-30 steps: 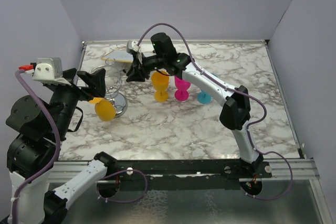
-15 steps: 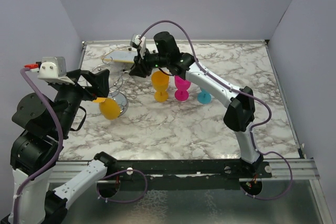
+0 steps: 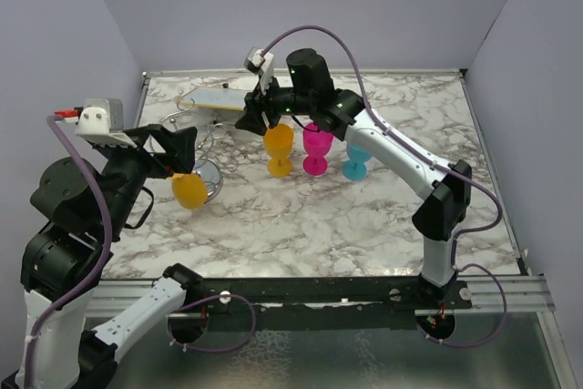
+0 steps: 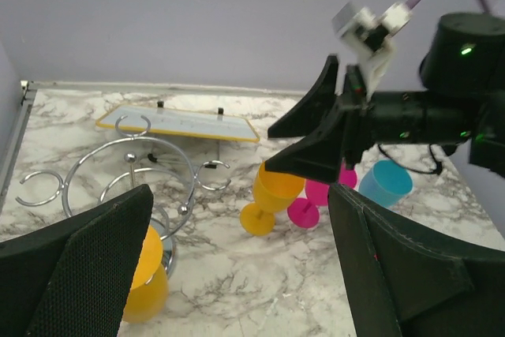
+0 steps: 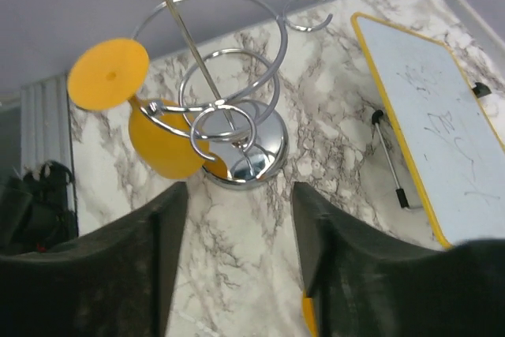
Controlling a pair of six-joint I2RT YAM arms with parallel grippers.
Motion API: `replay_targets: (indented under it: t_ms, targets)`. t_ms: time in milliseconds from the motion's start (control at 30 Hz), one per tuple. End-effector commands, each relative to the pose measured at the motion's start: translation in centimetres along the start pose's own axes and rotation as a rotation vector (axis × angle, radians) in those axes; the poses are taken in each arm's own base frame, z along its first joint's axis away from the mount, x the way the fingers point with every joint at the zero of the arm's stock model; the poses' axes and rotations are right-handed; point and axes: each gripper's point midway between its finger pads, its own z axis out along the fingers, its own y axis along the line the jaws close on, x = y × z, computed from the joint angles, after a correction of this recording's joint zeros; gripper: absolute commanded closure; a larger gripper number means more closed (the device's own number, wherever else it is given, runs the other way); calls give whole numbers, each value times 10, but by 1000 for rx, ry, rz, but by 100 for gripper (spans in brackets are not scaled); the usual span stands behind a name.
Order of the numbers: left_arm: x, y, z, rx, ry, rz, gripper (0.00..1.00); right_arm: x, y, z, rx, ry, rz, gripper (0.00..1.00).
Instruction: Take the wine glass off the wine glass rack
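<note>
The chrome wine glass rack stands at the table's left, also in the left wrist view and the right wrist view. A yellow wine glass hangs upside down from one wire arm, foot up; it also shows in the left wrist view. My left gripper is open and empty, just left of and above the rack, the glass beside its left finger. My right gripper is open and empty, raised to the right of the rack.
A yellow glass, a pink glass and a blue glass stand on the marble under the right arm. A yellow-edged whiteboard lies behind the rack, with a marker beside it.
My right gripper has drawn back to the right, away from the rack. My left gripper has moved a little right, closer to the rack. The hanging glass stays on the rack.
</note>
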Motion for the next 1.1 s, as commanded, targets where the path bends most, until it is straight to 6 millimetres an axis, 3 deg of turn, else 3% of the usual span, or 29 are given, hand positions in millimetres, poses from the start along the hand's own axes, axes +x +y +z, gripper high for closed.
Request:
replay_targets:
  t_ms: [0, 133, 333, 567, 800, 1067]
  targets:
    - [38, -3, 15, 4, 153, 15, 5, -26, -6, -44, 147, -29, 46, 38]
    - [68, -2, 24, -16, 283, 27, 6, -13, -13, -75, 239, -14, 97, 29]
    - [120, 17, 31, -121, 524, 105, 11, 12, -20, -124, 304, -30, 152, 28]
    - [134, 62, 24, -350, 643, 266, 17, 6, -22, -173, 404, -90, 109, 27]
    - [151, 86, 32, -482, 722, 388, 18, 3, -18, -179, 401, -130, 91, 26]
    - [159, 84, 48, -548, 735, 525, 23, 7, -16, -176, 382, -128, 89, 26]
